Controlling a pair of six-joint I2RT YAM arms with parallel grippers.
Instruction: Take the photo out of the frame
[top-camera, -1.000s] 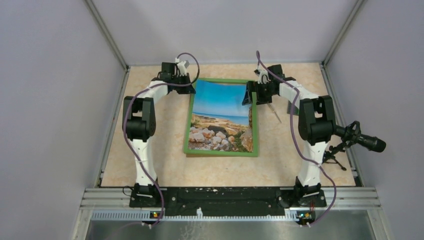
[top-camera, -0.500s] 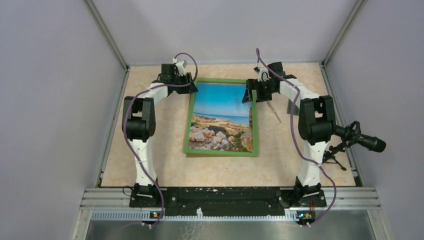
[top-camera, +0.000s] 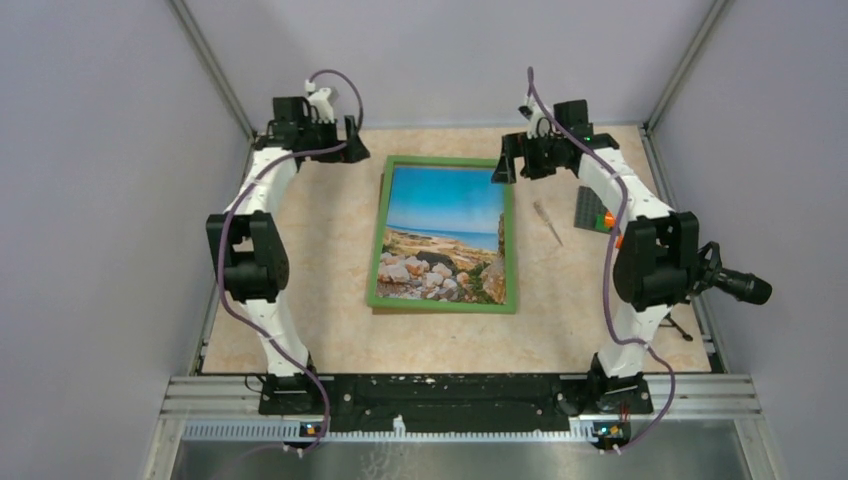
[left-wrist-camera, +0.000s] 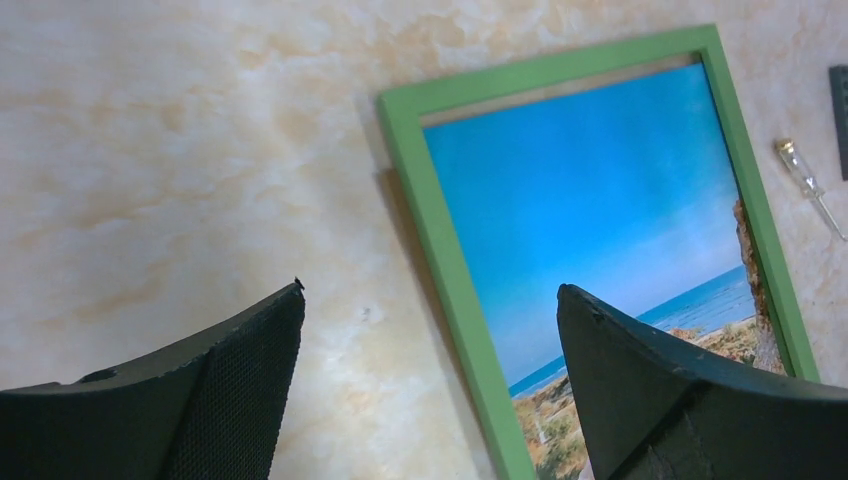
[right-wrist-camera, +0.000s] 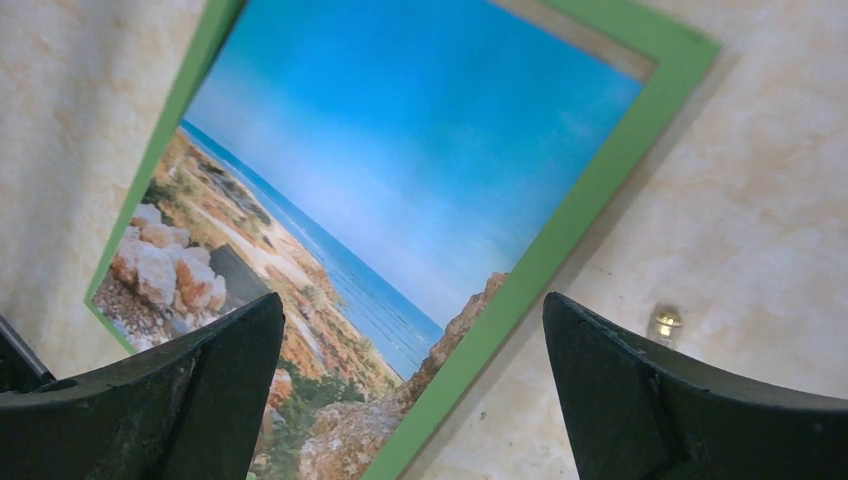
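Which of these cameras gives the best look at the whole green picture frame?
The top external view: the thin green rectangular picture frame lies whole there, all four sides visible. Both wrist views cut it off, showing mainly the end where the coast photo has blue sky.

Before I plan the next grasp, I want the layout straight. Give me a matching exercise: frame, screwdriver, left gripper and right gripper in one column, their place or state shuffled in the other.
Things:
1. the frame
2. the screwdriver
3. left gripper
4. right gripper

Place or state:
A. open, by the frame's far right corner
B. on the table, right of the frame
C. flat on the table, the photo inside it
D. open, by the frame's far left corner

Pairs: 1-C, 2-B, 3-D, 4-A.
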